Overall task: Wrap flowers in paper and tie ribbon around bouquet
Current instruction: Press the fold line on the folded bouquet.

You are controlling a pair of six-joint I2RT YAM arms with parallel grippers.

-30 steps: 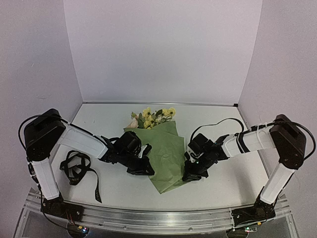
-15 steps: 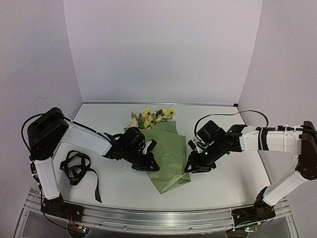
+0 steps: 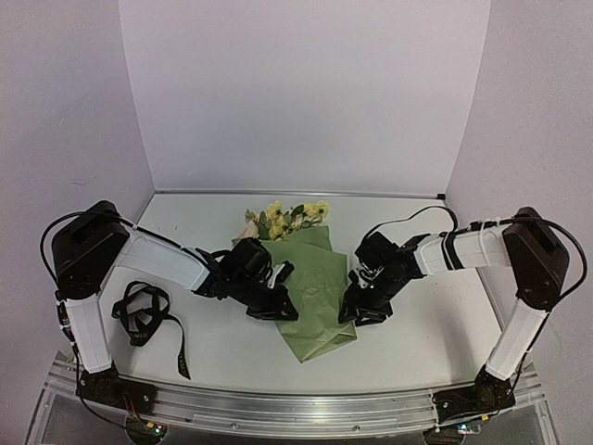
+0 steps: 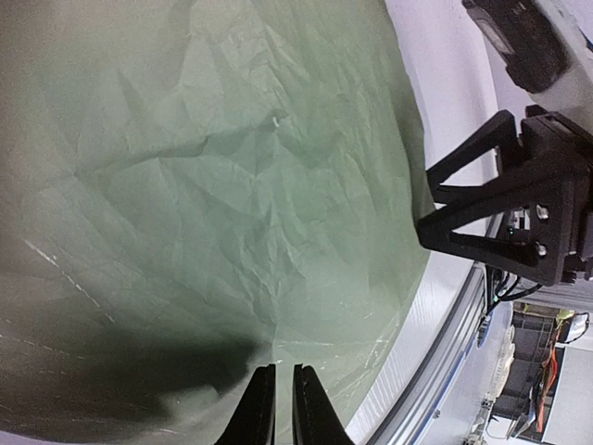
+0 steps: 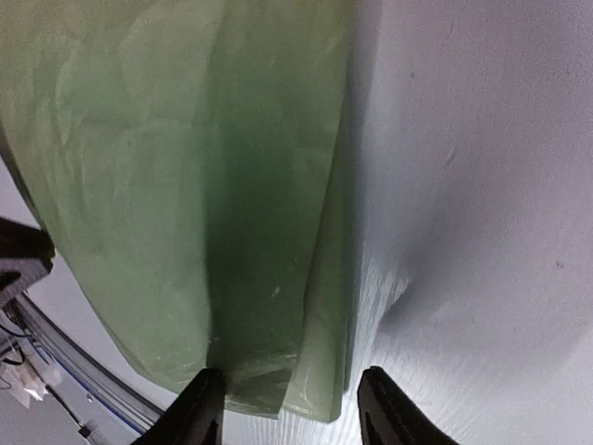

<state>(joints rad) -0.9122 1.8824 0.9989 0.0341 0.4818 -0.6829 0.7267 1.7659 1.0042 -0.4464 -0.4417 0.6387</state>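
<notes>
- Bouquet (image 3: 306,278) lies mid-table between my two arms. The paper (image 3: 320,320) is folded olive face out into a cone over the stems, and the flowers (image 3: 283,221) poke out of its far end.
- On the cone's left side, my left gripper (image 3: 283,311) has its jaws almost together, tips down against the sheet. I read that as pinning the fold so it cannot spring open. Whether a crease is nipped between them I cannot tell.
- At the right edge, my right gripper (image 5: 289,380) has its fingers apart, straddling the layered flap near the narrow end and clamping nothing.
- Over by the left arm's base, the ribbon (image 3: 144,315) lies in a loose heap, well apart from the cone. Tying is not yet begun, so I judge the wrap needs holding until the ribbon is fetched.
</notes>
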